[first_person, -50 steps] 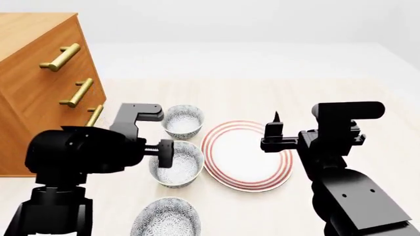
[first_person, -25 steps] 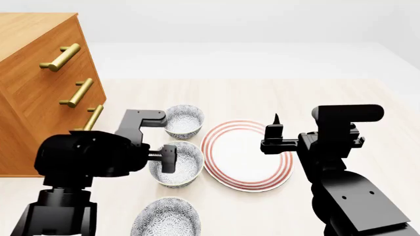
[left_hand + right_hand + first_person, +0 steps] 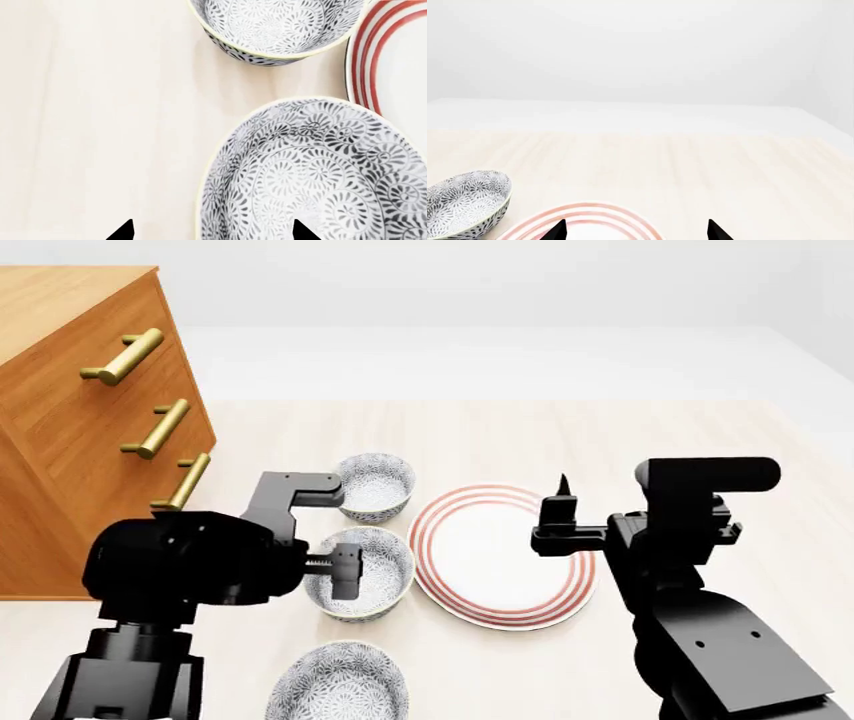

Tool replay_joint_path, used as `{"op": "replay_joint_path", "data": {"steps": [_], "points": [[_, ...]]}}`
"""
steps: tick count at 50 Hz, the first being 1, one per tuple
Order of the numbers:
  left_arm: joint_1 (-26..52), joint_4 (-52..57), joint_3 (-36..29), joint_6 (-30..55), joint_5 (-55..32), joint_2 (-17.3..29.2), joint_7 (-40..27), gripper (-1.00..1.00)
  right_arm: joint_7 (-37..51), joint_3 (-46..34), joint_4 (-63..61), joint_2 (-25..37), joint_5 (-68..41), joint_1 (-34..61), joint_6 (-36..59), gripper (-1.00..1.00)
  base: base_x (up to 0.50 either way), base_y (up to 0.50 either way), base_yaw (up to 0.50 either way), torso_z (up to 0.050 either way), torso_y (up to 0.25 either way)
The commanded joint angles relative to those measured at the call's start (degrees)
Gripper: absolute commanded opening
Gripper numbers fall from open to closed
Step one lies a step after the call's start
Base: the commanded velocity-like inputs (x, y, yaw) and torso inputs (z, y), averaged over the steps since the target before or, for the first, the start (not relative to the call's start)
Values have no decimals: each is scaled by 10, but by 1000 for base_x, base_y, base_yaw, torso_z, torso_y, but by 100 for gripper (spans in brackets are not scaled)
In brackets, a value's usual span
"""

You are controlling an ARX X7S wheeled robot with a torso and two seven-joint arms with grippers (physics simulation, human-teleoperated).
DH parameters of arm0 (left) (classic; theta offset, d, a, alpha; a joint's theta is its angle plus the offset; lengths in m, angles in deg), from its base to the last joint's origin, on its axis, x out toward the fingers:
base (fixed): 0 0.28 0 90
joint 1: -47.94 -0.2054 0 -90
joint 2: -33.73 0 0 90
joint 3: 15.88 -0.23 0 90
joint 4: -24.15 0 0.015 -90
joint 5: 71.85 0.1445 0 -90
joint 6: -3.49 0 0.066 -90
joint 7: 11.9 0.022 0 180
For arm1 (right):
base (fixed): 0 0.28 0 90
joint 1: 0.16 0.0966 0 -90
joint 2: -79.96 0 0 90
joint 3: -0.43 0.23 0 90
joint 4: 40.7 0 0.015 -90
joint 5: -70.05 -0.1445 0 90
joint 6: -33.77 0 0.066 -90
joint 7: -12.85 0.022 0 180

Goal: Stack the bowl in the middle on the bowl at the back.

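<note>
— Patterned grey-blue on white, the middle bowl (image 3: pixel 358 586) is sitting on the pale wood table (image 3: pixel 534 435), between the back bowl (image 3: pixel 372 486) and a third bowl (image 3: pixel 336 681) nearest the robot. Are you seeing it up close?

— Yes, in the left wrist view the middle bowl (image 3: pixel 313 175) is filling much of the picture, with the back bowl (image 3: pixel 280 27) apart from it, both upright.

— How is the left gripper (image 3: pixel 213 231) standing?

— Its two dark tips are showing wide apart. One is lying over bare table outside the rim, the other over the bowl's inside. Nothing is being held between them.

— And in the head view?

— The left gripper (image 3: pixel 334 573) is hanging at the middle bowl's near-left rim. Whether it is touching, I cannot tell.

— The right one?

— The right gripper (image 3: pixel 558 510) is hovering over the red-ringed plate (image 3: pixel 501 580), which is lying just beside both bowls. Its tips are spread in the right wrist view, gripping nothing.

— Anything else?

— A wooden dresser (image 3: pixel 80 430) with brass handles is standing at the left.
</note>
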Motion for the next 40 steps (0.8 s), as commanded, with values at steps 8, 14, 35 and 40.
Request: {"op": "replay_joint_path", "data": {"steps": [8, 14, 35, 40], "points": [[3, -34, 0, -17, -5, -7, -6, 100, 4, 0, 1, 3, -5, -4, -2, 100, 0, 0, 0, 0, 0], [5, -58, -7, -35, 1, -10, -4, 100, 6, -1, 3, 4, -6, -5, -4, 100, 0, 0, 0, 0, 0], [33, -237, -4, -155, 48, -29, -17, -100, 14, -2, 9, 10, -7, -6, -5, 100, 0, 0, 0, 0, 0], [46, -274, -4, -190, 60, -29, -19, -100, 16, -3, 11, 10, -7, -6, -6, 100, 0, 0, 0, 0, 0]]}}
